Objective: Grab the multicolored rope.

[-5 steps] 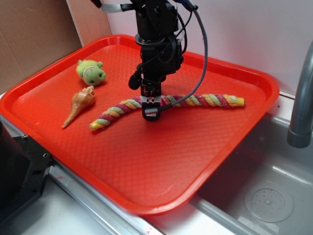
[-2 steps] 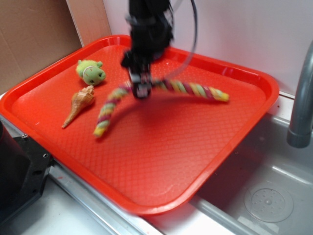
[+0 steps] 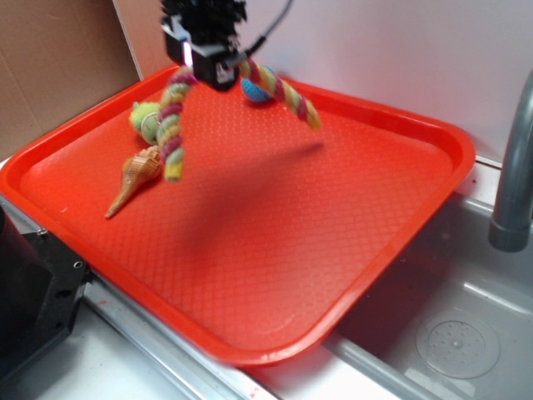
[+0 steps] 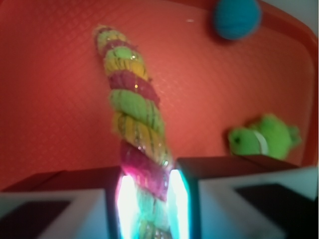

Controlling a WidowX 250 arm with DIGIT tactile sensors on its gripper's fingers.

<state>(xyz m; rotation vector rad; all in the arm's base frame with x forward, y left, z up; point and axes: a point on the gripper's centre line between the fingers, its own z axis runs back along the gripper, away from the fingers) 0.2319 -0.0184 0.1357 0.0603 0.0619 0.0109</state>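
Lifted since before, one multicolored rope point(image 3: 172, 125) (both ends dangling) in pincer point(image 3: 204, 68).

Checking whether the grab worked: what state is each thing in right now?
gripper: shut on the rope, raised above the tray
multicolored rope: lifted, both ends hanging
red tray: flat, beside the sink
seashell: lying on tray
green plush: resting on tray
blue ball: on tray, near rim

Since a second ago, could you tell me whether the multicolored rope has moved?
Yes. The multicolored rope has risen off the red tray, both ends dangling from the gripper.
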